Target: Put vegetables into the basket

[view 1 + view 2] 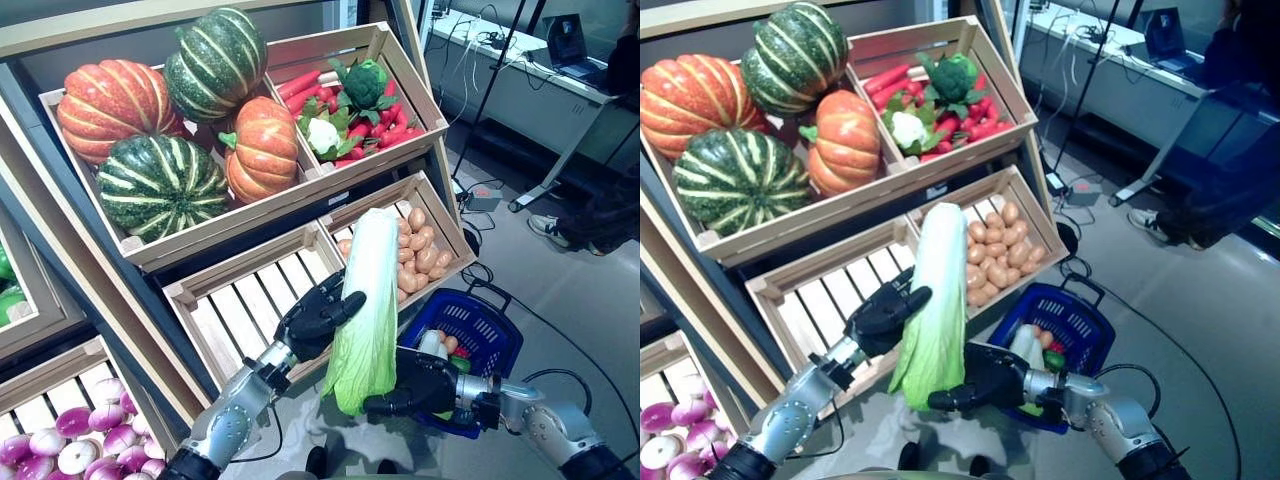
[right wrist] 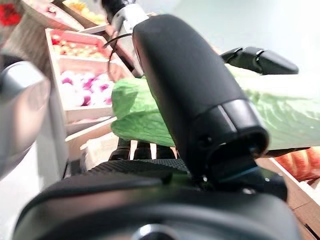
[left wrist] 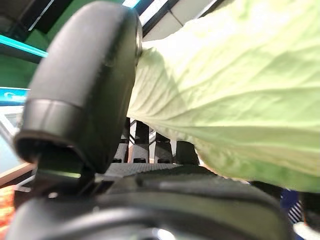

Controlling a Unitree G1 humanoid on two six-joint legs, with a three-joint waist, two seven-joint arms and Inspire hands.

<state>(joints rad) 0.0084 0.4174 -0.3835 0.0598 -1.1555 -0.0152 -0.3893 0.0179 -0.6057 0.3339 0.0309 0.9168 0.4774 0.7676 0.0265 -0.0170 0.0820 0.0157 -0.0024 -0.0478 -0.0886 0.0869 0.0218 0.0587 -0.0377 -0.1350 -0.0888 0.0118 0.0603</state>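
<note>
My left hand is shut on a long pale-green napa cabbage and holds it upright in front of the stand's slatted crate. The thumb lies across the cabbage's front; it also shows in the left wrist view. My right hand is at the cabbage's leafy lower end, with the thumb and fingers still open around it. The blue basket stands on the floor just right of both hands. It holds a white vegetable and small red and green ones.
The wooden stand with its tilted crates rises to the left and behind the hands. A desk and a person's shoe are at the far right. Grey floor lies around the basket.
</note>
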